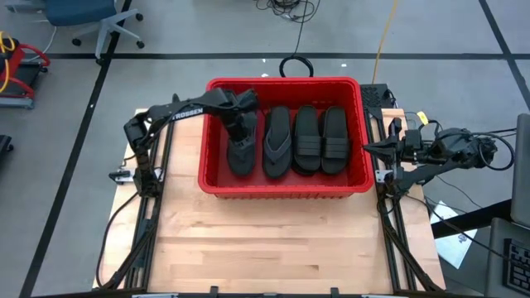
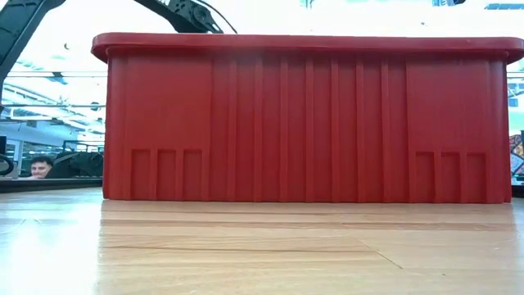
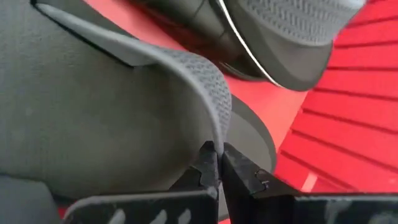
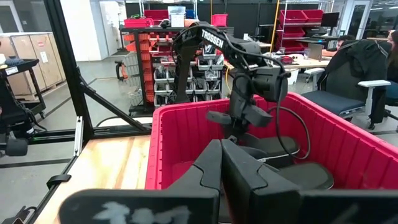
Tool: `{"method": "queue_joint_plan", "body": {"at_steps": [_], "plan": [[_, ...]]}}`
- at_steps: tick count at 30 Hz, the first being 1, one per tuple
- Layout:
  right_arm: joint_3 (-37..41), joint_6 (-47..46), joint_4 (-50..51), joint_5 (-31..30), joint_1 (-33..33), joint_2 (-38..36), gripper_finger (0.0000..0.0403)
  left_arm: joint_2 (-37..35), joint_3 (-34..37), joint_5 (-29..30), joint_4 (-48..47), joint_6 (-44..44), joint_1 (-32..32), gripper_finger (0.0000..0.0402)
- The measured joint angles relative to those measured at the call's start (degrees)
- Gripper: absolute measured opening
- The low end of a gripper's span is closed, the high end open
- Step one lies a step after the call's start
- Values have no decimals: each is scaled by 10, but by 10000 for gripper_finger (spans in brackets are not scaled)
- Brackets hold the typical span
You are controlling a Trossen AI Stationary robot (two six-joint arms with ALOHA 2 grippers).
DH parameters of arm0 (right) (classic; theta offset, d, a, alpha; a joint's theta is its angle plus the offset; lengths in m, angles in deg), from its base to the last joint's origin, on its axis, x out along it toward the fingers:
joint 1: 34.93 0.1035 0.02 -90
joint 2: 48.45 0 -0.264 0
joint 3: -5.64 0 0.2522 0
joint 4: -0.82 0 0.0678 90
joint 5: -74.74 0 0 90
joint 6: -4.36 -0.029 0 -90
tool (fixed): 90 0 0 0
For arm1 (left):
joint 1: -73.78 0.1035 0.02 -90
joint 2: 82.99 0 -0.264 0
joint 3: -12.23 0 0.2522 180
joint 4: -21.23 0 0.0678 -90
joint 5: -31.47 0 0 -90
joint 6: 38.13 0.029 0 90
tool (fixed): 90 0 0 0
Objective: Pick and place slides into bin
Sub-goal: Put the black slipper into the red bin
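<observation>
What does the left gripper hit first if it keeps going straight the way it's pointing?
The left gripper, shut on the strap of a slide, points down into the bin. Straight on it would likely press into that slide's footbed; depth is unclear.

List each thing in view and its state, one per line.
bin: upright on the table, four slides inside.
leftmost slide: in the bin, strap pinched.
other three slides: flat, side by side in the bin.
left gripper: jaws shut on the strap.
right gripper: shut, empty, beside the bin.

"TROSSEN" in white letters on the left arm (image 1: 189, 111), also read from the right wrist view
</observation>
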Motion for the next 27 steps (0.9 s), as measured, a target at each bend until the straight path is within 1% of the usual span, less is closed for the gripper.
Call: {"method": "queue_joint_plan", "body": {"at_steps": [8,15,18,22,27], "plan": [[0,0,0,0,0,0,0,0,2,0,32,-23,-5,0],[0,0,0,0,0,0,0,0,2,2,9,15,2,0],[0,0,0,0,0,0,0,0,2,0,7,16,1,5],[0,0,0,0,0,0,0,0,2,-2,-9,22,1,31],[0,0,0,0,0,0,0,0,2,-2,-12,24,1,84]]}}
